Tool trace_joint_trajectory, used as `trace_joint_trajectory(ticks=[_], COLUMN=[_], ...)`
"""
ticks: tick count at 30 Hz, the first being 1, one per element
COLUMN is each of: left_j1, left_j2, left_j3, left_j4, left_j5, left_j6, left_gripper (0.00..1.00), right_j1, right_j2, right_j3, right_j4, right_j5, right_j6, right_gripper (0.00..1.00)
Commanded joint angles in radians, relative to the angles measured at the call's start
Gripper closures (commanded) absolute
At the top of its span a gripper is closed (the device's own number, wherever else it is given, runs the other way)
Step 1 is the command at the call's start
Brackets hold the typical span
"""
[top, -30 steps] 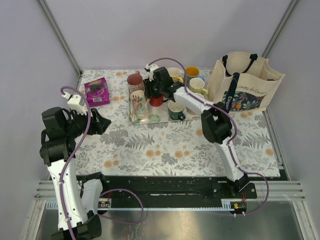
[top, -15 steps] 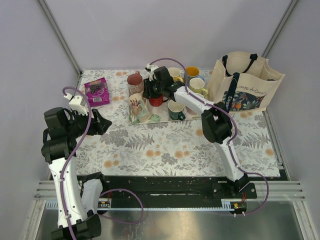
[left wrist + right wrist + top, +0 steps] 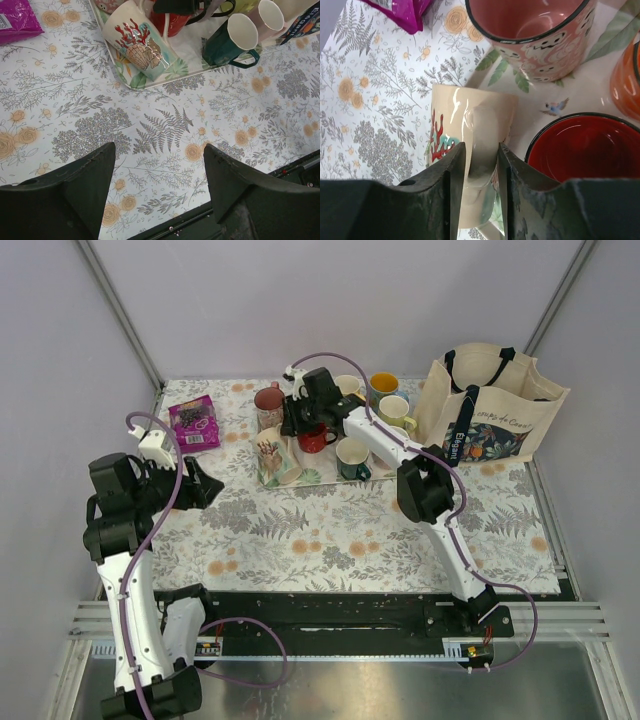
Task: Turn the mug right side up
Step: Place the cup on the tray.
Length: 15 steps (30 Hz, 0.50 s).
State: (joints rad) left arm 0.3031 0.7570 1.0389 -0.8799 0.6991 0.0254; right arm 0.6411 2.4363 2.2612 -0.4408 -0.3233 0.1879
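The mug point(image 3: 272, 455) is cream-pink with a red coral and shell picture. It lies on its side at the left edge of the white tray point(image 3: 312, 478). My right gripper point(image 3: 291, 426) reaches down over it. In the right wrist view the right gripper point(image 3: 481, 147) is shut on the handle of the mug point(image 3: 451, 115), one finger on each side. The left wrist view shows the mug point(image 3: 137, 45) slanting over the tray rim point(image 3: 167, 80). My left gripper point(image 3: 159, 150) hangs open above the flowered cloth with nothing between its fingers, well short of the tray.
On the tray stand a pink ghost-patterned mug point(image 3: 535, 45), a red mug point(image 3: 585, 150), a dark green mug point(image 3: 225, 45) and yellow mugs point(image 3: 385, 385). A tote bag point(image 3: 490, 405) stands back right. A magenta packet point(image 3: 193, 423) lies back left.
The right fingers have closed in on the mug's handle, and the mug, already on its side, has turned a little toward the tray's left edge. The left arm has barely moved.
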Motion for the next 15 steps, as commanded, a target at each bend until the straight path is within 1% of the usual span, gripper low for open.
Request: trace_joint_trajectory(ticks=[1,5,11,12,13,15], left_j1=[0.005,0.005,0.005,0.005,0.005,0.004], left_j2=[0.013,0.021,0.013,0.013,0.013,0.019], left_j3=[0.007,0.009,-0.002,-0.003,-0.008,-0.014], left_j4=[0.058,0.064,0.064,0.064,0.062,0.062], left_j5=[0.007,0.010,0.013,0.014,0.014,0.020], left_j6=[-0.010,-0.015,-0.015,-0.015,-0.015,-0.013], left_gripper=[0.26,0.26,0.26,0.26,0.26,0.26], right_j1=[0.006,0.015,0.028,0.029,0.032,0.029], right_j2=[0.016,0.064,0.081,0.087,0.095,0.107], right_j3=[0.063,0.138,0.162,0.173,0.190,0.227], right_j4=[-0.071,-0.162,-0.171,-0.176,-0.183,-0.191], right_j5=[-0.088,-0.106,-0.086,-0.082,-0.086,-0.135], right_j6=[-0.045,-0.083,-0.117,-0.123,-0.130,-0.162], right_gripper=[0.59,0.59,0.61,0.64,0.70,0.90])
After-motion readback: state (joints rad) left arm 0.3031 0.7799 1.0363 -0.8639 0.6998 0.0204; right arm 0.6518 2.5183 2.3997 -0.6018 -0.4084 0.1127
